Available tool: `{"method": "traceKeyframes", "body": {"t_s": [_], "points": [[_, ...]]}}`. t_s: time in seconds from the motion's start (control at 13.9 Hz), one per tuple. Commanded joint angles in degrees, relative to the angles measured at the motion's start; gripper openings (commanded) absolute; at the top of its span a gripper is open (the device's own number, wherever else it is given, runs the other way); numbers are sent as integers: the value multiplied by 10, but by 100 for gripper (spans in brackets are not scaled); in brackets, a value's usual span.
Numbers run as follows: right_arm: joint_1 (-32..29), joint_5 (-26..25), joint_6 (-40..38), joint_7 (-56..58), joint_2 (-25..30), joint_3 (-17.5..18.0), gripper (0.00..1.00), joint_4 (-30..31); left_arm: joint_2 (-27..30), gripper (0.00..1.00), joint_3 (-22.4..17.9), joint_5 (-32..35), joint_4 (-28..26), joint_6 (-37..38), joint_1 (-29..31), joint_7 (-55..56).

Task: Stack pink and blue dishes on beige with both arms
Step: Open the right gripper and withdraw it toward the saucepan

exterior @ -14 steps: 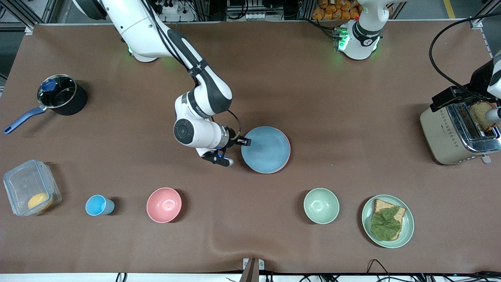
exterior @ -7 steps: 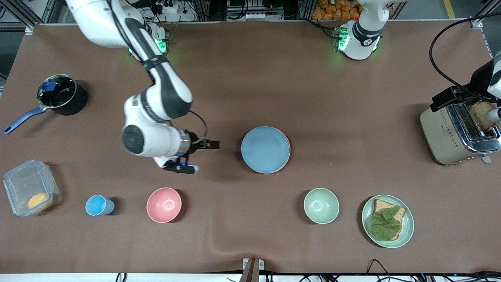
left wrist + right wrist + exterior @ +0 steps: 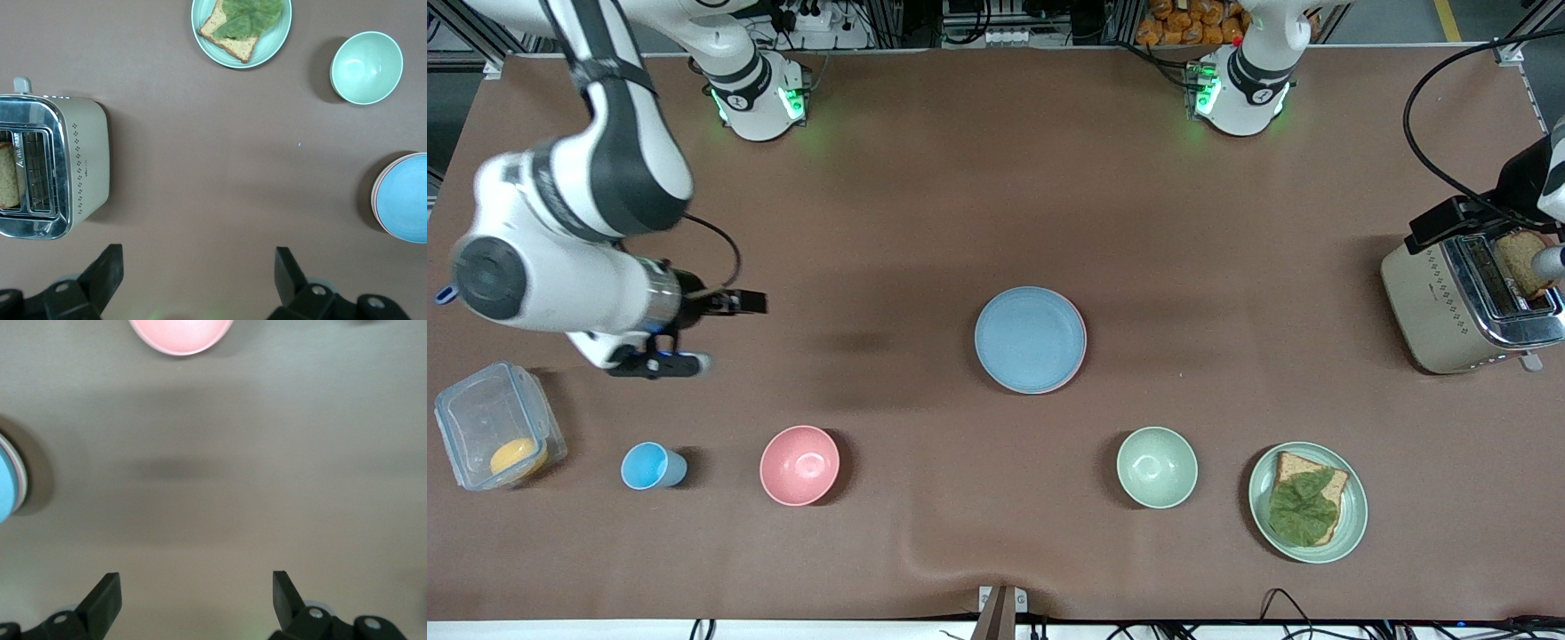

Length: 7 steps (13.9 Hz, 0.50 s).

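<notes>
Spreading wide with nothing between them, the fingers of the right gripper (image 3: pixel 734 304) have let go of the blue plate (image 3: pixel 1030 339) and swung off to the middle left of the frame. That plate lies mid-frame on the worktop (image 3: pixel 996 196), a pink rim showing beneath, so the stack looks finished. Over by the toaster (image 3: pixel 53 167), the left gripper (image 3: pixel 200 280) waits, open and empty

Bare brown table (image 3: pixel 978 178) around the plate stack (image 3: pixel 1031 340), pink bowl (image 3: pixel 799 465) and green bowl (image 3: pixel 1157 467) nearer the camera, toaster (image 3: pixel 1458 307) at the left arm's end
</notes>
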<state>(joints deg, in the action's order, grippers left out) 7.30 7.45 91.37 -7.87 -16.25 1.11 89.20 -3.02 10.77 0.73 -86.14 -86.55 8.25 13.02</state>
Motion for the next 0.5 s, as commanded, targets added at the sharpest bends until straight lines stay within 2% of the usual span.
{"method": "traceKeyframes", "body": {"t_s": [0.0,0.22,0.43], "points": [[-61,-20,1,70,60,13,100,37,3,100,4,-11,3,8,4,-10],[-110,-20,1,129,97,13,100,36,3,100,4,-12,3,8,5,-12],[-109,-43,-8,122,136,13,100,35,2,100,4,-6,6,8,4,-11]]}}
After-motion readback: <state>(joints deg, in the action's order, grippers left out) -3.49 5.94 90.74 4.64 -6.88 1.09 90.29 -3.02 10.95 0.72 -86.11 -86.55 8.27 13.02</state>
